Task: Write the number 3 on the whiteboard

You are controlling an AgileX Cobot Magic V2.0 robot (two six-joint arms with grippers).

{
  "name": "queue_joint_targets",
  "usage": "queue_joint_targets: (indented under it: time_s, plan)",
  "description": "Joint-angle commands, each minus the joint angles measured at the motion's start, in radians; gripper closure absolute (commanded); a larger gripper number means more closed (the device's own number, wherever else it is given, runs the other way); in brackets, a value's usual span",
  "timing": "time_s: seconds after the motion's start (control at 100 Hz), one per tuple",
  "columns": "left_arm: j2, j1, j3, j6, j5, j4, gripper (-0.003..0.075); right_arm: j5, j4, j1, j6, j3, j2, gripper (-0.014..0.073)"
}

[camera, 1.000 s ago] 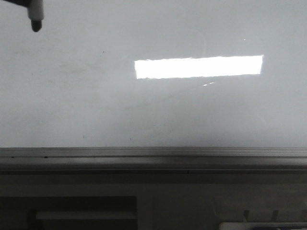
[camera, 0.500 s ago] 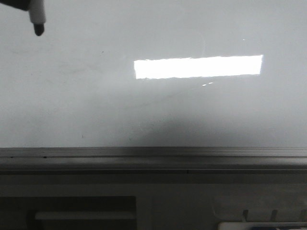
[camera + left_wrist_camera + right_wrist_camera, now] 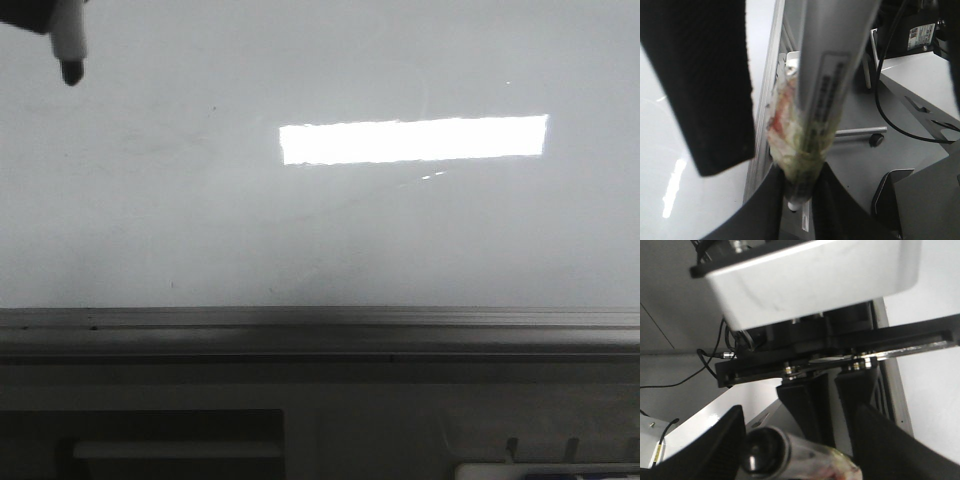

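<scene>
marker [image 3: 70, 45] body cut off at top edge, whiteboard [image 3: 320, 240] smudges too faint to read

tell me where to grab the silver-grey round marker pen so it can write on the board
Grip the silver-grey round marker pen at its tape-wrapped band, closing the tool across the barrel from both sides. The barrel is long, smooth and round. The tape likely adds friction, and this grip leaves the dark tip free toward the glossy pale whiteboard.
</scene>
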Motion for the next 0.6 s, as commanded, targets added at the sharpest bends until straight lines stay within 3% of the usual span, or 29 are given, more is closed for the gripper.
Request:
queue_joint_targets:
  time_s: [0.0,0.08,0.35,0.59]
  plan:
    - [-0.006,-0.01,-0.035,-0.002,-0.023,-0.047,0.0741,-0.055,0.029,-0.001,-0.006,-0.031,-0.016,0.0177]
    - [-0.006,-0.01,-0.035,-0.002,-0.023,-0.05,0.0741,-0.056,0.029,-0.001,-0.006,-0.031,-0.016,0.0236]
    - [-0.006,-0.01,-0.035,-0.002,-0.023,-0.054,0.0741,0.008,0.02,-0.001,-0.006,-0.031,-0.012,0.0639]
    - [-0.006,-0.01,-0.035,-0.002,-0.026,-0.065,0.0741,0.045,0.006,-0.001,-0.006,-0.031,-0.012,0.0654]
